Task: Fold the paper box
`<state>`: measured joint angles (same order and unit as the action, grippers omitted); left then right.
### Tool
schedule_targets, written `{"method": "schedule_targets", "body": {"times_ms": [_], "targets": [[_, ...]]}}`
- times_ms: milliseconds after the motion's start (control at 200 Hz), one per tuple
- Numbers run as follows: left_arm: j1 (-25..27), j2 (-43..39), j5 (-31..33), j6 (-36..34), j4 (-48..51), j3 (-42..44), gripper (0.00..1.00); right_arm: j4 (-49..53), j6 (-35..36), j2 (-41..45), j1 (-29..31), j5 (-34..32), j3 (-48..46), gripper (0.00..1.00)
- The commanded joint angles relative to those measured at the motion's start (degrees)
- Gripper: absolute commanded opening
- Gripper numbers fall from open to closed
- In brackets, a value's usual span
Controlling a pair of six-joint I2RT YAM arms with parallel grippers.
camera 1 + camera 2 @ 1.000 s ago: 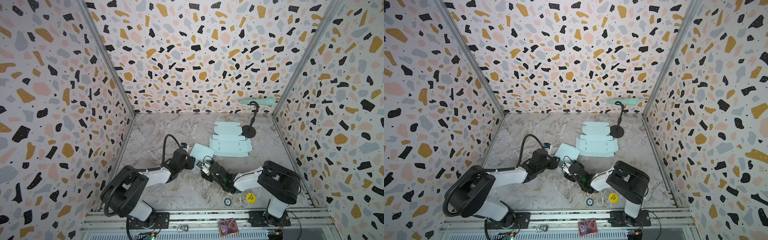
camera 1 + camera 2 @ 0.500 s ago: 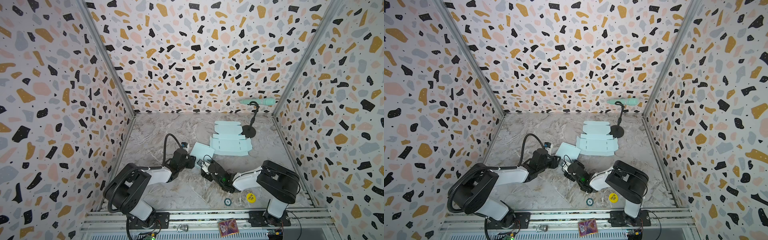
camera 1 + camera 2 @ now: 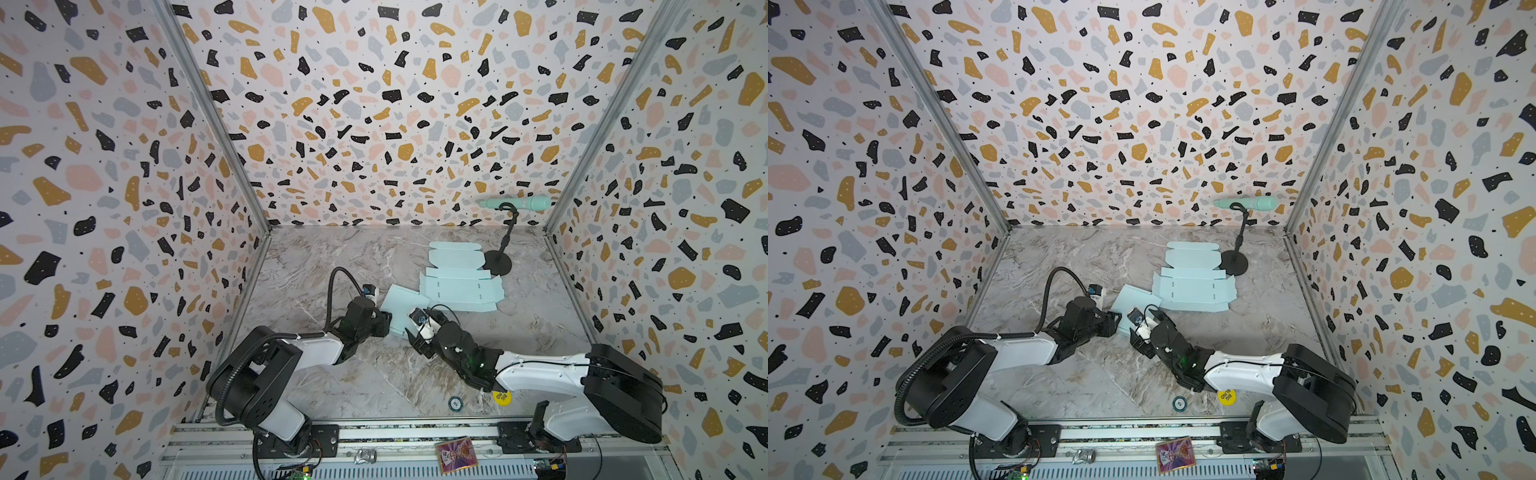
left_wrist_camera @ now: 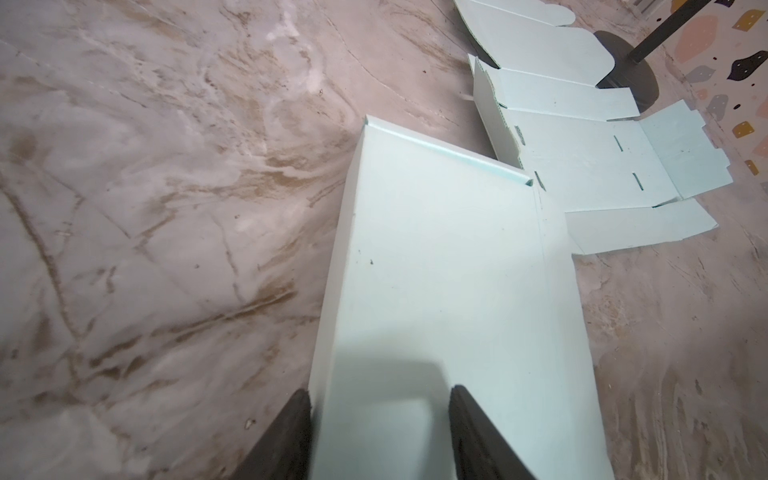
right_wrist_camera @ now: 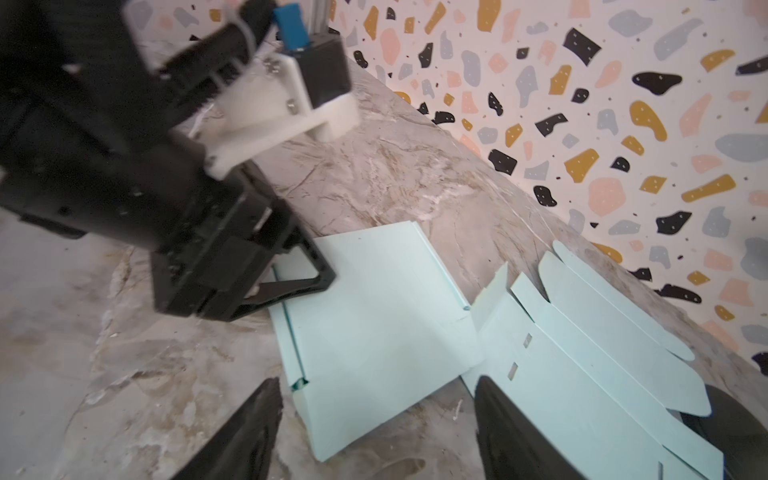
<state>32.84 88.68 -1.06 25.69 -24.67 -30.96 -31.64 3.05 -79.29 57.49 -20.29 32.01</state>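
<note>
Pale-blue paper box (image 4: pixel 436 270) has its edge between half-open left fingers (image 4: pixel 297 432); right fingers (image 5: pixel 249 436) gape wide, holding nothing.

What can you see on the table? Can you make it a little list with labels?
table: marbled, grey and brown
folded blue piece: lies flat near the front, between the two arms
flat box sheet: unfolded, just behind the folded blue piece
left claw: open, low over one edge of the folded blue piece
right claw: open, over a corner of it
black stand: back right, beside the flat box sheet
</note>
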Motion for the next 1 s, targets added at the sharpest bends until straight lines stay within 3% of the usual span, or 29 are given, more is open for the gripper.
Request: {"method": "schedule_targets", "body": {"times_ms": [0, 135, 410, 996], "targets": [[0.58, 3.11, -1.14, -1.72, 8.54, 0.60, 0.55, 5.87, -5.82, -0.06, -3.19, 5.13, 0.36, 0.69], [0.61, 3.65, -1.31, -1.75, 8.49, 0.33, 0.55, 6.10, -6.67, -4.69, -4.38, 8.99, 1.92, 0.65], [0.57, 3.93, -1.55, -1.85, 8.70, 0.33, 0.54, 5.10, -9.31, -12.85, -6.43, 12.02, 4.36, 0.47], [0.65, 3.69, -2.10, -1.18, 7.58, 2.11, 0.54, 2.62, -11.02, -18.71, -5.44, 15.73, 5.78, 0.37]]}}
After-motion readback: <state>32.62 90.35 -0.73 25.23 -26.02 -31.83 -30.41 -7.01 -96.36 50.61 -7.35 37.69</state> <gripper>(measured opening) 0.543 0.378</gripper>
